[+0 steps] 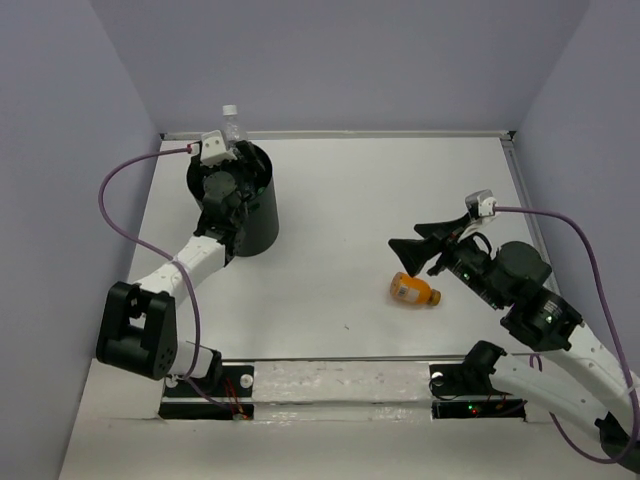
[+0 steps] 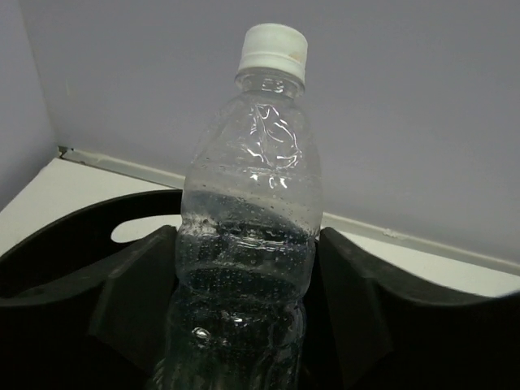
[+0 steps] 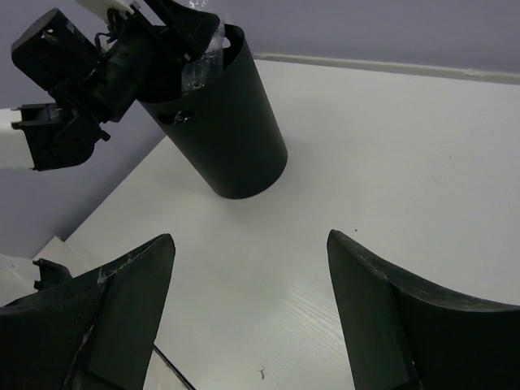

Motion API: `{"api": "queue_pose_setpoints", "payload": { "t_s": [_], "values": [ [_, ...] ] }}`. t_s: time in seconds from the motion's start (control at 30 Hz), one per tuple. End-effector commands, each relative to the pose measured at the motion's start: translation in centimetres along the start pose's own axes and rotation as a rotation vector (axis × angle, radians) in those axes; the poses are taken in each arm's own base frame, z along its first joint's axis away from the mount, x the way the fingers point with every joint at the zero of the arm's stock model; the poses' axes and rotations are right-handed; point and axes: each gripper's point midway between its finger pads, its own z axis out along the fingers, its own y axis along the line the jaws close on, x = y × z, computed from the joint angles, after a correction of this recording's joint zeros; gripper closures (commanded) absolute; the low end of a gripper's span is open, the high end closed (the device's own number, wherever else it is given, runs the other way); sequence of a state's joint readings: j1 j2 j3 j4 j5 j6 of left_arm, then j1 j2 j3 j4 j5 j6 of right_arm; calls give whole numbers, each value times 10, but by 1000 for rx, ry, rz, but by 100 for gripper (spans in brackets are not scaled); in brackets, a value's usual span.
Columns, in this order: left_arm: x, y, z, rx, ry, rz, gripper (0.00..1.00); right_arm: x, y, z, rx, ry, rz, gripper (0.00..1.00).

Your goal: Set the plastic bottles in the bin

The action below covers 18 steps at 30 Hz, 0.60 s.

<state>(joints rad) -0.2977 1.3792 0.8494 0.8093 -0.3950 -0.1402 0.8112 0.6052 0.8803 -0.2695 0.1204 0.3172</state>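
A clear plastic bottle (image 1: 232, 122) with a white cap stands upright over the mouth of the tall black bin (image 1: 262, 215). My left gripper (image 1: 232, 150) is opening around it. In the left wrist view the bottle (image 2: 252, 203) fills the space between the two black fingers (image 2: 138, 284), with the bin's rim (image 2: 57, 244) curving behind. An orange bottle (image 1: 415, 290) lies on its side on the table at centre right. My right gripper (image 1: 405, 236) hovers well above and behind it, open and empty. The right wrist view shows that gripper (image 3: 250, 237) open over bare table, facing the bin (image 3: 231, 122).
The table is walled at the back and on both sides. The bin stands at the back left, close to the rear wall. A reflective strip (image 1: 340, 380) runs along the near edge between the arm bases. The left arm (image 3: 73, 89) leans over the bin.
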Motion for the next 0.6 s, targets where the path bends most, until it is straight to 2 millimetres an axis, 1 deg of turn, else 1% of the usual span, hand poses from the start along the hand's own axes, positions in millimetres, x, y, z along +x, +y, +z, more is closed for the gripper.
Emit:
{"api": "queue_pose_setpoints", "payload": {
  "t_s": [0.0, 0.03, 0.07, 0.1, 0.13, 0.23, 0.27, 0.3, 0.37, 0.4, 0.43, 0.5, 0.53, 0.57],
  "values": [
    [-22, -3, -11, -47, -124, -70, 12, 1, 8, 4, -57, -40, 17, 19],
    [-20, -3, -12, -48, -122, -77, 9, 0, 8, 2, -57, -46, 22, 19],
    [-18, -1, -14, -55, -119, -81, 4, 4, 6, 1, -48, -35, 27, 19],
    [-19, 0, -14, -62, -122, -87, 1, 6, 4, 1, -40, -30, 26, 19],
    [-19, 0, -17, -63, -122, -97, 1, 7, 2, 0, -29, -22, 30, 19],
    [-22, -1, -23, -66, -124, -103, 1, 21, -11, 1, 38, 29, 32, 19],
    [-25, -2, -24, -69, -127, -109, 1, 28, -15, 2, 57, 52, 31, 19],
    [-33, -3, -27, -74, -135, -111, 1, 41, -21, 4, 86, 98, 26, 19],
    [-46, -6, -31, -71, -152, -121, 1, 56, -26, 8, 112, 151, 23, 19],
    [-60, -6, -35, -69, -174, -137, 1, 70, -31, 11, 136, 208, 16, 19],
    [-73, -7, -39, -65, -189, -148, 1, 78, -33, 13, 147, 240, 18, 18],
    [-89, -9, -43, -58, -202, -164, 1, 97, -40, 15, 182, 320, 13, 15],
    [-96, -10, -45, -55, -209, -172, 1, 103, -42, 16, 195, 343, 13, 14],
    [-110, -11, -51, -39, -231, -193, 1, 110, -46, 14, 214, 377, 9, 12]
  ]
}}
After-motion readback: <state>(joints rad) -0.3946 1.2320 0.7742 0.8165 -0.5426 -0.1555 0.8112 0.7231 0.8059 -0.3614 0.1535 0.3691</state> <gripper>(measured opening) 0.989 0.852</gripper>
